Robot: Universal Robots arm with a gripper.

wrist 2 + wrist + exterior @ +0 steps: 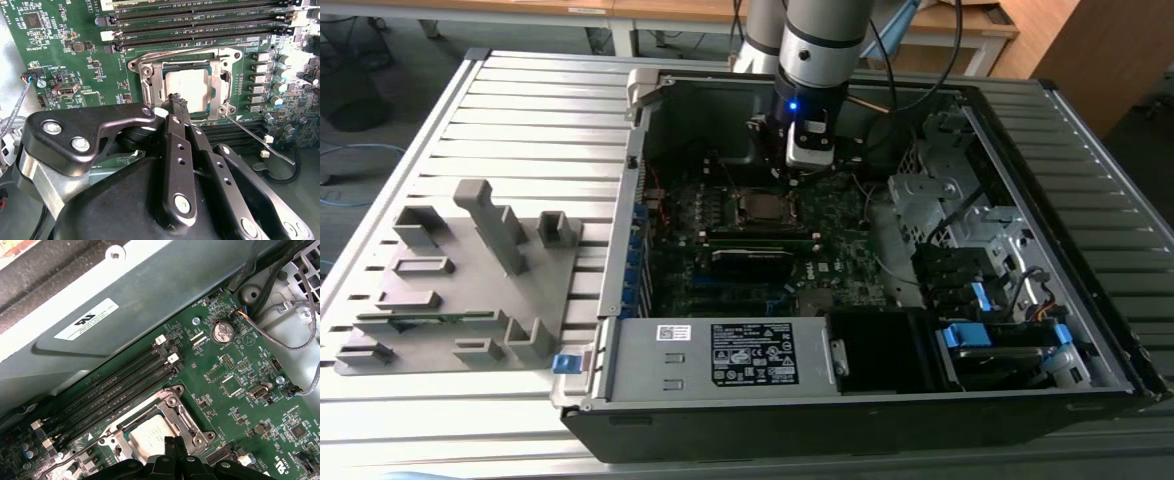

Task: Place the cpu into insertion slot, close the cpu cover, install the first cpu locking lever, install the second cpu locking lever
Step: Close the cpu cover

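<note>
The cpu [189,86] lies in the insertion slot [223,55], its dull silver top showing through the window of the cpu cover [150,85], which lies flat over it. One thin locking lever [255,137] juts out from the socket corner across the board. The other lever [185,51] runs along the socket edge beside the memory slots. My gripper [176,101] is shut with nothing held, its tips right at the socket's edge. In the first wrist view the gripper [175,444] hovers over the cpu [147,432]. In the exterior view the gripper [798,172] hangs just above the socket [765,207].
Long black memory slots [115,390] run beside the socket. The open case's metal wall [150,305] stands close by. Cables [300,340] and a drive cage [961,230] crowd the exterior view's right. A grey parts fixture [454,280] sits at the exterior view's left.
</note>
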